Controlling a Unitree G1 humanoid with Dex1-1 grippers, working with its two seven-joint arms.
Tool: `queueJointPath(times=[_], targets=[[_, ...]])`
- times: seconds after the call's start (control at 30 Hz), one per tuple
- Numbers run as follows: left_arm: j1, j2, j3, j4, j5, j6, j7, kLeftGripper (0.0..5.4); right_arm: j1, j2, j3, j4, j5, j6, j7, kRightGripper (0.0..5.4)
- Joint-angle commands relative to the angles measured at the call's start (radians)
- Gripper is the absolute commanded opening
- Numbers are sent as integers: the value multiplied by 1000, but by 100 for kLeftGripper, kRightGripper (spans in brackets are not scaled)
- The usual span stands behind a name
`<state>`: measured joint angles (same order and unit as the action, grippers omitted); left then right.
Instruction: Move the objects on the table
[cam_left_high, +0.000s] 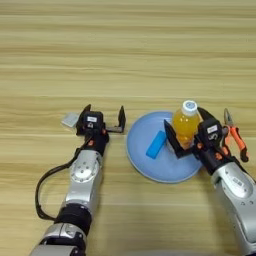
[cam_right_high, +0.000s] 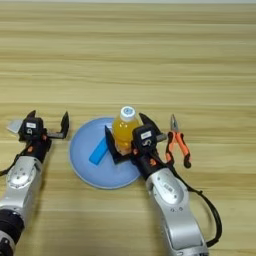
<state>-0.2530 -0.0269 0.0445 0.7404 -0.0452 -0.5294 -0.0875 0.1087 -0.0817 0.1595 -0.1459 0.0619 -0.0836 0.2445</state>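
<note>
A: Table (cam_left_high: 150, 50) first, then plate (cam_left_high: 142, 160). What's on the plate, and why?
B: Blue bar (cam_left_high: 156, 144) lies flat on it. Bottle (cam_left_high: 186, 125) stands upright at the plate's right rim, between the right gripper (cam_right_high: 126, 137) fingers, which are wide open around it. Prob. just placed.
A: Left side?
B: Left gripper (cam_left_high: 105, 117) is wide open, empty, on the table left of the plate. Grey block (cam_left_high: 70, 119) just beside it.
A: Pliers (cam_left_high: 235, 136)?
B: On the wood, right of the bottle, untouched.

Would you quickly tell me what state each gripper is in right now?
Left gripper: open, holding nothing, beside the grey block.
Right gripper: fingers around the orange drink bottle at the plate.
</note>
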Motion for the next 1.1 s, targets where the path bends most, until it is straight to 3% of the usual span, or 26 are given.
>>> queueJointPath(times=[0.03,0.6,0.97,1.1], targets=[[-8,-1,1,8,4,-6,3,540,-2,5,-4,-42,5,-26,-2,537],[-8,-5,-1,9,7,-10,10,540,9,13,-26,-204,60,-65,-8,537],[-11,-7,-2,14,8,-10,12,540,5,0,-179,-253,117,-92,-61,537],[-12,-7,-1,15,6,-13,11,540,-10,-15,-278,-210,125,-95,-106,537]])
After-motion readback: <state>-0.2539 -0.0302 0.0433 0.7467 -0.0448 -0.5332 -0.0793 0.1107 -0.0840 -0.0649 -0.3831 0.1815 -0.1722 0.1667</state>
